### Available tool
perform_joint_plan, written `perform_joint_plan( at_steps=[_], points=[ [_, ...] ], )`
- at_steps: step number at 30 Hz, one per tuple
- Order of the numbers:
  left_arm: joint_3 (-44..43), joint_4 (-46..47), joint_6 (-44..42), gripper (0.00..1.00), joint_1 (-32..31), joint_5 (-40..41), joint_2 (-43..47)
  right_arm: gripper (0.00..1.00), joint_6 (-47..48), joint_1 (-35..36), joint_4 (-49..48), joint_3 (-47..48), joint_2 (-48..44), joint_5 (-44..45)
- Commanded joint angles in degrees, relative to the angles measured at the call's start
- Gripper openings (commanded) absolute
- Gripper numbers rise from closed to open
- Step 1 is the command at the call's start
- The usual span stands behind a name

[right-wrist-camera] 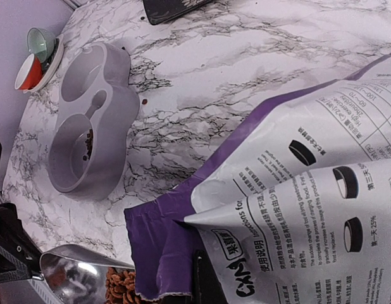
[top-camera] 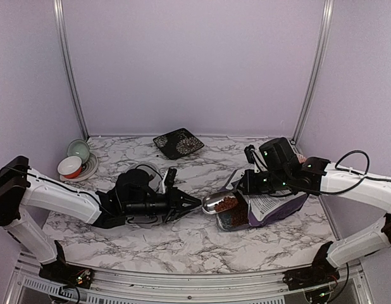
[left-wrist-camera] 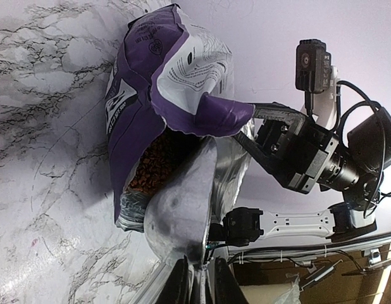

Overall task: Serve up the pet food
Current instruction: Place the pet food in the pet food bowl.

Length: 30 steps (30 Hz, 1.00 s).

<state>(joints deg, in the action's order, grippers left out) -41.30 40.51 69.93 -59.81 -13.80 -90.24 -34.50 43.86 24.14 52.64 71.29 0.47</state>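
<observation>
Our left hand [top-camera: 194, 204], clamped on the scoop [top-camera: 213, 201], dips it into the pet food [top-camera: 227, 204] at the mouth of the bag [top-camera: 278, 206], whose edge our right hand [left-wrist-camera: 259, 117] pinches shut. Scooping's underway. Next we'll want a level lift toward the bowl [right-wrist-camera: 119, 95].

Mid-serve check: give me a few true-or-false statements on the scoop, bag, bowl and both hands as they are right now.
1. The left hand grips the metal scoop at the mouth of the bag. True.
2. The bag stands upright. False: it lies on the table, its mouth open sideways toward the scoop.
3. The right hand is open, clear of the bag. False: it is shut on the bag's edge.
4. One compartment of the grey double bowl holds a little pet food. True.
5. The red cup sits inside the bowl. False: it sits on a saucer beside the green cup, apart from the bowl.
</observation>
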Motion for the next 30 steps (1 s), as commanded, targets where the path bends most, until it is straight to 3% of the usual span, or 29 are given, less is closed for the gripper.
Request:
perform_joint_plan(
  at_steps=[1, 30],
  points=[
    [1.17, 3.65, -0.63, 0.00, 0.82, -0.99, 2.85, 0.00, -0.83, -0.66, -1.23, 2.99, -0.97, 0.22],
    [16.17, 3.61, -1.36, 0.00, 9.76, -0.80, 21.32, 0.00, -0.92, -0.70, -1.34, 3.25, -0.14, -0.01]
  ],
)
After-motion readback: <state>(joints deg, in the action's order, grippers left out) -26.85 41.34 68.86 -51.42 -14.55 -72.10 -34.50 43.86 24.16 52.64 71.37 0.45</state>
